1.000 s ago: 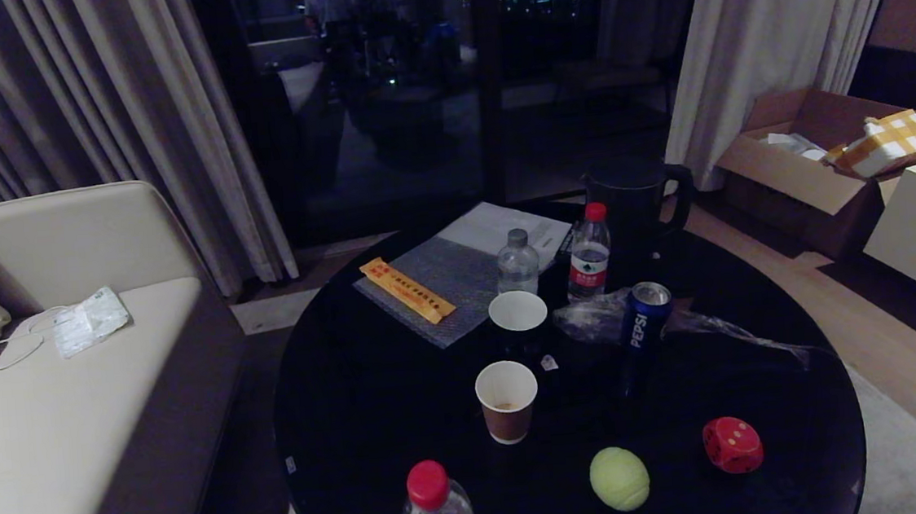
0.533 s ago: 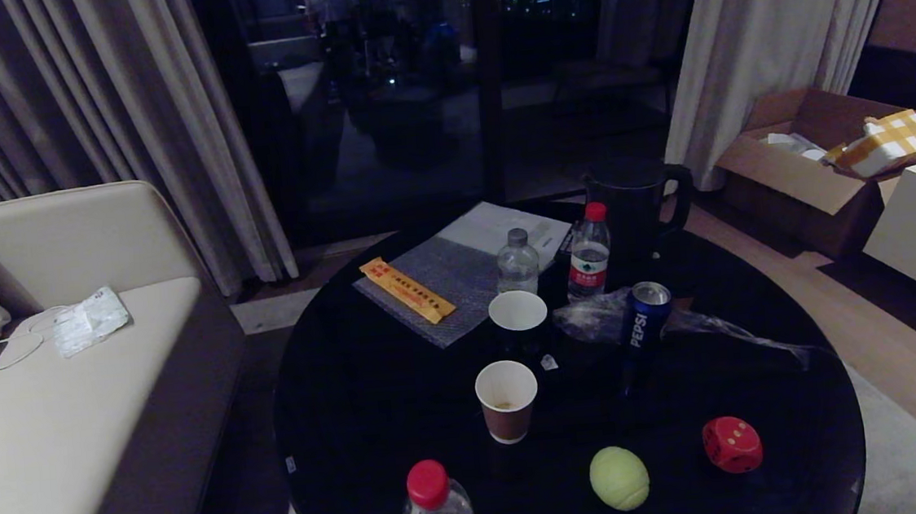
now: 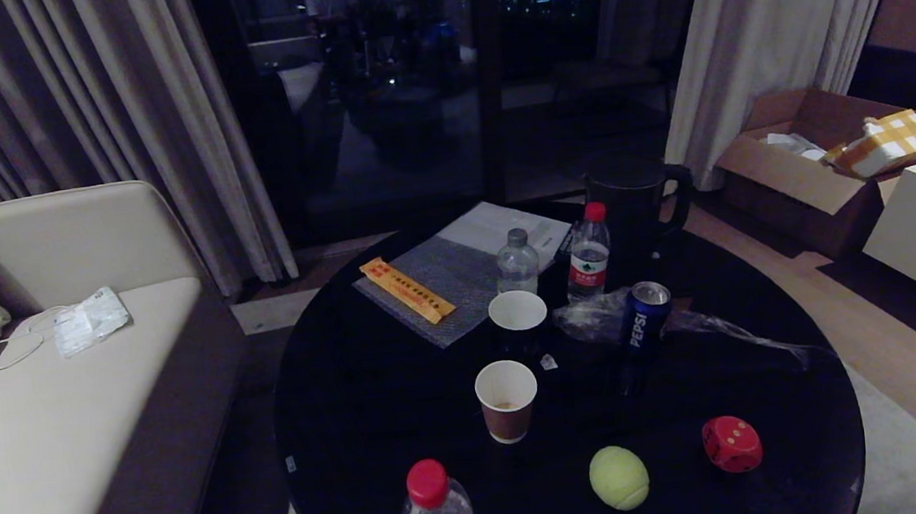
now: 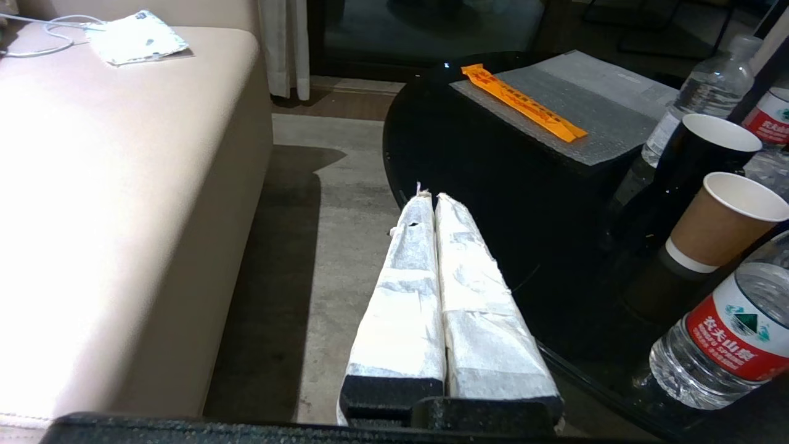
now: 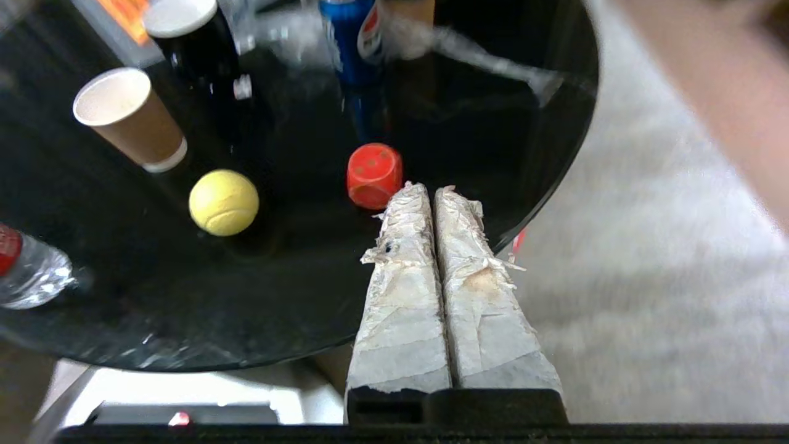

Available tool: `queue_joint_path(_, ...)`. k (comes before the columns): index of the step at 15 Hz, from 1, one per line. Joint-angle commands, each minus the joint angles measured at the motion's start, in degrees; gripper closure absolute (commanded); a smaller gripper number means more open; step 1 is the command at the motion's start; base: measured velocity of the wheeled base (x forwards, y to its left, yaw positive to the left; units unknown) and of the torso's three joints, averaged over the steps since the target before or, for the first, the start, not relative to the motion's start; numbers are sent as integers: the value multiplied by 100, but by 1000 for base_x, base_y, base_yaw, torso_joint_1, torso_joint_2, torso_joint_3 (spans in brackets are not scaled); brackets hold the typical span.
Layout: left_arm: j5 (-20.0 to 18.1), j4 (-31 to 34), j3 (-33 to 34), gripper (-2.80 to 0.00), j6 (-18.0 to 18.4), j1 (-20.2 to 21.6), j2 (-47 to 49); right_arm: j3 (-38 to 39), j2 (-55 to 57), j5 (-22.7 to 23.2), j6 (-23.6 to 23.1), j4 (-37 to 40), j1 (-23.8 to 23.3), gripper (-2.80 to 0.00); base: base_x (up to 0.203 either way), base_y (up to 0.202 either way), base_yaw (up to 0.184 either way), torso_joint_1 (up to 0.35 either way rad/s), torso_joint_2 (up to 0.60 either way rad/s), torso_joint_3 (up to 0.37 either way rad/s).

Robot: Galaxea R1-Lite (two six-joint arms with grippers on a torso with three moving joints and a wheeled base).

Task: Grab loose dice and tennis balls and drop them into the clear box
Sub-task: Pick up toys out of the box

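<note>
A red die [image 3: 733, 444] [image 5: 373, 175] and a yellow-green tennis ball [image 3: 619, 478] [image 5: 224, 202] rest near the front edge of the round black table [image 3: 372, 411]. In the right wrist view my right gripper [image 5: 427, 188] is shut and empty, above the table's rim, with its tips just short of the die. In the left wrist view my left gripper [image 4: 431, 197] is shut and empty, beside the table's left edge over the carpet. Neither arm shows in the head view. The clear box is out of view.
On the table stand a brown paper cup [image 3: 507, 400], a black cup [image 3: 519, 322], a Pepsi can [image 3: 644, 320], water bottles [image 3: 588, 255] [image 3: 437, 508], a black kettle [image 3: 633, 202] and crumpled plastic wrap [image 3: 593, 316]. A beige sofa [image 3: 53, 403] is at the left; cardboard boxes [image 3: 810, 156] are at the right.
The head view is almost the same across the three frames; the die and the tennis ball have not moved on the table.
</note>
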Motion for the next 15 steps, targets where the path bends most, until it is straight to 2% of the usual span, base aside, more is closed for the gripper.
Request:
queue_joint_path(1, 6, -2, 9, 0, -5, -2, 9, -623, 2063, 61, 35, -110, 34, 0, 0, 0, 0, 0, 0, 0)
queue_joint_path(3, 6, -2, 9, 0, -5, -2, 9, -903, 3166, 105, 61, -561, 116, 0, 0, 0, 0, 0, 0, 0)
queue_joint_path(6, 6, -2, 9, 0, -5, -2, 9, -1193, 4548, 72, 104, -1124, 520, 0, 0, 0, 0, 0, 0, 0)
queue_joint_path(8, 6, -2, 9, 0, -5, -2, 9, -1264, 5275, 48, 117, -1276, 907, 0, 0, 0, 0, 0, 0, 0)
queue_joint_path(11, 6, -2, 9, 0, -5, -2, 9, -1401, 6023, 35, 178, -1342, 1077, 0, 0, 0, 0, 0, 0, 0)
queue_joint_path(12, 6, -2, 9, 0, -5, -2, 9, -1442, 6256, 23, 183, -1336, 1090, -280, 0, 0, 0, 0, 0, 0)
queue_joint_path(15, 6, -2, 9, 0, -5, -2, 9, -1604, 6779, -6, 148, -1318, 1083, -280, 0, 0, 0, 0, 0, 0)
